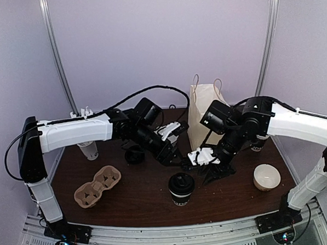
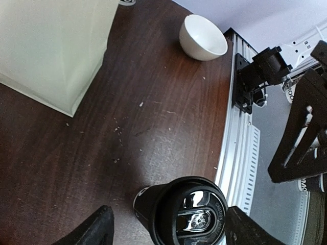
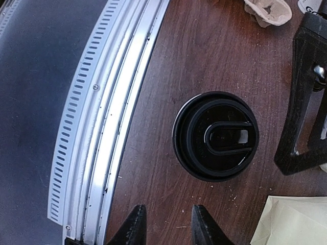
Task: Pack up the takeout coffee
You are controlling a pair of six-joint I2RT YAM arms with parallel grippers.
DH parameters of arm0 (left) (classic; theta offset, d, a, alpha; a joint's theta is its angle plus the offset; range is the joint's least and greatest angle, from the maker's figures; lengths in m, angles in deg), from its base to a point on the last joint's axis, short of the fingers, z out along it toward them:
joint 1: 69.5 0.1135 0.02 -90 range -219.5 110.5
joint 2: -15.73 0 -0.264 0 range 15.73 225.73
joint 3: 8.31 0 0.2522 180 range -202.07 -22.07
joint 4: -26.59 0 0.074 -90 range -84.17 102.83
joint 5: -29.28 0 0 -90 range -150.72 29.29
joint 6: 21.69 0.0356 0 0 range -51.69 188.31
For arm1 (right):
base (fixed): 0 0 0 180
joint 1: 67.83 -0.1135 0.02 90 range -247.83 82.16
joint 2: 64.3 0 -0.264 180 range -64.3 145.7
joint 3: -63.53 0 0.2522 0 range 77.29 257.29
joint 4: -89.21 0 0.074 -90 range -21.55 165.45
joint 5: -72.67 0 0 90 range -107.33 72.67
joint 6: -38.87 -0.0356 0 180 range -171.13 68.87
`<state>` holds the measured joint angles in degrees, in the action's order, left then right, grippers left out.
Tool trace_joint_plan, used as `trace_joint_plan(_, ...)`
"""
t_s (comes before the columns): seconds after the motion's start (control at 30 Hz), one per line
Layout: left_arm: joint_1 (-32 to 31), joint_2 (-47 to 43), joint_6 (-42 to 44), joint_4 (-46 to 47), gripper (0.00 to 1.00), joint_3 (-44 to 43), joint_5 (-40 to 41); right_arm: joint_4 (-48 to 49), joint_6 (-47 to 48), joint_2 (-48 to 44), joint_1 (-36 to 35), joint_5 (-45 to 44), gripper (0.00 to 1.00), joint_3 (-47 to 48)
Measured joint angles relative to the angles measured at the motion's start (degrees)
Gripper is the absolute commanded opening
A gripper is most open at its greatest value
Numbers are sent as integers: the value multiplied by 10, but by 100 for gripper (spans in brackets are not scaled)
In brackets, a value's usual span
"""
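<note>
Cup [image 1: 182, 188], black lid on, upright on table [image 1: 135, 209], centre, near front edge. Not gripped.
Right gripper [image 3: 168, 209] just behind and right of cup, over table; fingers narrowly parted, nothing between them.
Left gripper [image 2: 168, 210] above and behind cup, jaws spread wide, empty.
Carrier [image 1: 97, 186] left of cup, well apart.
Bowl [image 1: 266, 177] right, near table edge.
Bag [image 1: 204, 115] upright at back, behind both grippers.
</note>
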<state>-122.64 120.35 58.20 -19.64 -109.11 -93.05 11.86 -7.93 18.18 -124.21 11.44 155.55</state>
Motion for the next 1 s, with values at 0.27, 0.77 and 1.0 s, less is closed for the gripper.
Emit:
trace_joint_plan(0.27, -6, 0, -19, 30, 78, 60, -33, 5, 6, 62, -87, -92, 25, 13)
trace_joint_plan(0.77, -17, 7, -10, 37, 77, 87, -44, 24, -1, 116, -136, -165, 23, 48)
trace_joint_plan(1.0, -17, 19, -5, 35, 73, 90, -32, 36, -5, 131, -142, -183, 24, 48)
